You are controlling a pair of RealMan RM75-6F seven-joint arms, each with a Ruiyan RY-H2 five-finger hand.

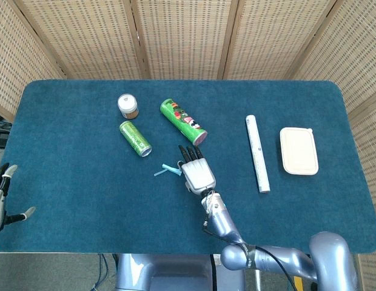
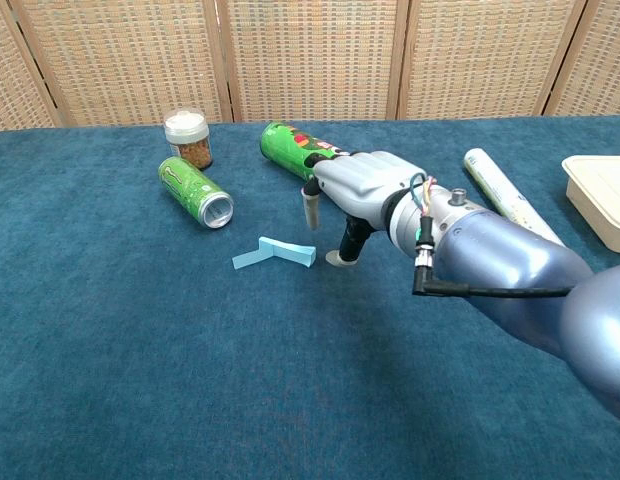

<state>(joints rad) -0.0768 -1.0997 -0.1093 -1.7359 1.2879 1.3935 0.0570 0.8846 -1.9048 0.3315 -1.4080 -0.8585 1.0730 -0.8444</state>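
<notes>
Here the right hand (image 1: 198, 171) is hovering with fingers spread and nothing in them, just beside the blue folded paper piece (image 2: 275, 253) lying on the bench (image 1: 79, 194). It is probably light and flimsy, best pinched at its raised fold. The green tube's (image 1: 183, 122) lettering is too small to read.

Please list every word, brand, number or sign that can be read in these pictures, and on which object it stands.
None can be read.
Green chip tube: coloured print, too blurred.
Green can: a pale mark, not legible.
White roll: small print, too small.
Jar and lidded box: no text visible.
</notes>
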